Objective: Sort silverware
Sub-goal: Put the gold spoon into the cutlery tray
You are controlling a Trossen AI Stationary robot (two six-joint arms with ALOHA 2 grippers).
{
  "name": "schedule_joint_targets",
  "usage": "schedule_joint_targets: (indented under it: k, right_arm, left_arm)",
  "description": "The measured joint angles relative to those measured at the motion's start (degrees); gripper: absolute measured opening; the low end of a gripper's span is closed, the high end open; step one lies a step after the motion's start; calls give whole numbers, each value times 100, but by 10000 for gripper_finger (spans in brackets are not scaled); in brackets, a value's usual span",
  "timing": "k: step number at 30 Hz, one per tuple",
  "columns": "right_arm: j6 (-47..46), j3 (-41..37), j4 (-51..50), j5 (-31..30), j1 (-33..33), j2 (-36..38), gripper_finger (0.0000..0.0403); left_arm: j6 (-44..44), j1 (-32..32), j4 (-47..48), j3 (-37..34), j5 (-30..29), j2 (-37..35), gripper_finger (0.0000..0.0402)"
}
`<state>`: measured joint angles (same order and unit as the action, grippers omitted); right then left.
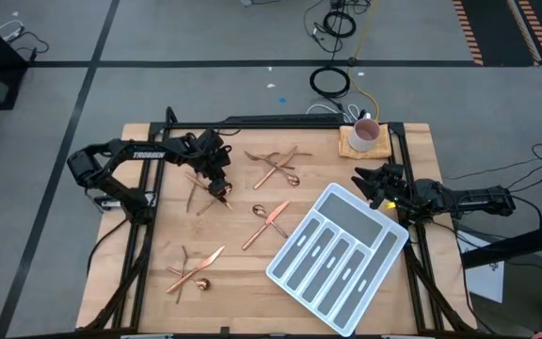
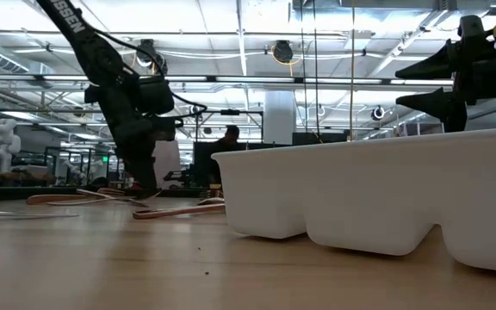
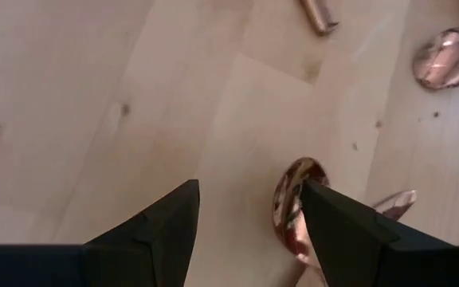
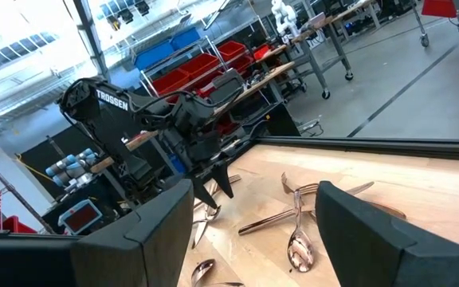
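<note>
Copper silverware lies on the wooden table in several small heaps: one at the far middle [image 1: 276, 165], one at the centre [image 1: 269, 217], one near the left [image 1: 196, 270], and one under my left gripper [image 1: 205, 195]. My left gripper [image 1: 220, 188] [image 3: 249, 187] is open and points down, low over the table. A spoon bowl [image 3: 290, 209] lies flat right beside one finger [image 3: 333, 223]. My right gripper [image 1: 363, 184] [image 4: 253, 191] [image 2: 400, 88] is open and empty, hovering above the far corner of the grey-white tray [image 1: 337, 259]. My left gripper comes from above with its fingers pointing down at the table. One finger [image 3: 325, 215] stands at the edge of the spoon bowl [image 3: 285, 211], which lies flat on the wood. Whether the finger touches it cannot be told.
A pink mug on a wooden coaster [image 1: 365, 138] stands at the table's far right corner. The tray lies slantwise across the near right, its white wall [image 2: 360, 202] filling the low view's right. Another spoon bowl [image 3: 449, 57] and a handle end [image 3: 319, 16] lie close to my left gripper.
</note>
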<state>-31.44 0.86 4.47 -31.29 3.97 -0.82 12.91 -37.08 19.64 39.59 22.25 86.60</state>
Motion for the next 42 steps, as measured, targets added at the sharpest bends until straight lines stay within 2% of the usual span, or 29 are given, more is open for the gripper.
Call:
schedule_joint_targets:
  k: [2,5,9,12,17,19,28,36,38,42]
  right_arm:
    - [27,0,0,0,0,0,247]
    - [46,0,0,-26,0,0,247]
    - [59,0,0,-29,0,0,247]
    - [63,0,0,-31,0,0,247]
    - [63,0,-1,-31,0,0,247]
    - [63,0,-2,-31,0,0,247]
    - [63,0,-2,-26,0,0,247]
    - [63,0,-2,-18,0,0,247]
    - [63,0,-2,-20,0,0,247]
    - [63,0,-2,-20,0,0,247]
  left_arm:
    - [-17,3,-228,-54,270,42,226]
    - [-45,3,-365,-175,357,226,219]
    - [-18,-17,-491,-223,671,541,192]
    - [110,-17,-560,-216,748,704,152]
    - [95,-59,-673,-188,743,755,40]
    - [-27,-80,-643,-164,983,759,14]
    - [-751,-77,-559,-89,952,570,5]
    - [-2117,-79,-542,96,930,-304,2]
    - [-2862,-16,-899,135,965,-624,2]
    - [-4153,466,-2504,143,1063,-1089,1]
